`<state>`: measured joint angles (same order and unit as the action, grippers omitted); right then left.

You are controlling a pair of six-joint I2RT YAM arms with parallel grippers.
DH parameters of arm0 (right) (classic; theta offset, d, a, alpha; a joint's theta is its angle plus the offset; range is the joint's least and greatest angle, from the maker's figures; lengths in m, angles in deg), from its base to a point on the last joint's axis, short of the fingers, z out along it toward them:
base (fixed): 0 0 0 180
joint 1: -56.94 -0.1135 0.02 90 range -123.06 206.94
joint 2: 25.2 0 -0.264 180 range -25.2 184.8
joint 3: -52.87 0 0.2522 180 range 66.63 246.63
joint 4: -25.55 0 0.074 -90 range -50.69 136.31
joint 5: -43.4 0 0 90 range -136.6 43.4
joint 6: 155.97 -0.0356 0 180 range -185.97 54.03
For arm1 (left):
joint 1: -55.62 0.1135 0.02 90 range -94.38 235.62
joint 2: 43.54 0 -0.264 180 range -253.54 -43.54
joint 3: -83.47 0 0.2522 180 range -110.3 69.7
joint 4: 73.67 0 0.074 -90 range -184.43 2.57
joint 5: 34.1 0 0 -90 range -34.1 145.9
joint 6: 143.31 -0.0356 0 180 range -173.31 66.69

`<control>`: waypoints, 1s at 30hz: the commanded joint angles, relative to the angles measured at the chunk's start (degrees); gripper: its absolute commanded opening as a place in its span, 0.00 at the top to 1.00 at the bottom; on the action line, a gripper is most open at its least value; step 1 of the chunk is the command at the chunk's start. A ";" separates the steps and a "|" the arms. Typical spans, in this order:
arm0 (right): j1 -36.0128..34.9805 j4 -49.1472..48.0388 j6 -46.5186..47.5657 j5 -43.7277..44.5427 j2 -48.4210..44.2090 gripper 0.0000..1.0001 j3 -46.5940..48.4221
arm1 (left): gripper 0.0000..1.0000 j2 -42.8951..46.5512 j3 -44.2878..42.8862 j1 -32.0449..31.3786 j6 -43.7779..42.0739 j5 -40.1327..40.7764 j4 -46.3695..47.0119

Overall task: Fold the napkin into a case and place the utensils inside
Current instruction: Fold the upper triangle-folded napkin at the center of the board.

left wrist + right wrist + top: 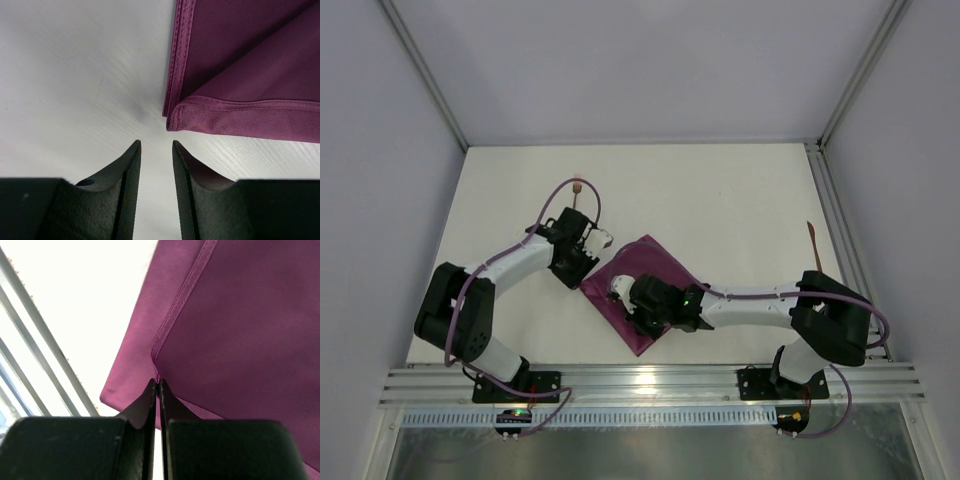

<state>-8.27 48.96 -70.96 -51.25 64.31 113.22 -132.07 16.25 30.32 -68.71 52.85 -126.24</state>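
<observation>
The magenta-purple napkin [650, 275] lies folded in the middle of the table, tilted like a diamond. My right gripper [617, 292] reaches in from the right, and its jaws [157, 381] are shut on the hemmed edge of the napkin's [240, 330] top layer, which puckers at the tips. My left gripper [603, 240] hovers by the upper left side, open and holding nothing [156, 145]; the napkin's [240, 60] folded corner lies just ahead of its tips. One utensil, with a brown head, lies just behind my left gripper. Another copper-brown utensil [812, 240] lies at the right edge.
An aluminium rail [650, 380] runs along the near table edge, also showing in the right wrist view as the rail [30, 340]. A metal frame strip [832, 220] borders the right side. Grey walls enclose the white table [720, 190].
</observation>
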 commanded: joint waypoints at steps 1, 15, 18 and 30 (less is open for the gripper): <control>-1.49 -0.34 -1.07 -1.42 -2.94 0.97 -0.88 | 0.66 1.96 -0.25 0.43 0.02 -0.12 0.58; -3.08 -2.27 -1.86 -4.14 -4.52 0.97 -3.96 | 0.66 1.52 -0.25 0.43 0.02 0.50 0.93; -3.52 -2.09 -2.21 -4.50 -5.14 0.97 -4.48 | 0.66 1.52 -0.34 0.43 -0.07 0.68 0.75; -4.57 -2.80 -3.35 -4.06 -5.23 0.97 -4.93 | 0.66 1.61 -0.60 0.43 -0.16 0.85 0.49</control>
<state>-12.03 48.26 -73.52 -54.90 60.62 108.39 -132.07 16.25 30.52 -68.71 53.31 -126.21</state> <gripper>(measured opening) 0.039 0.340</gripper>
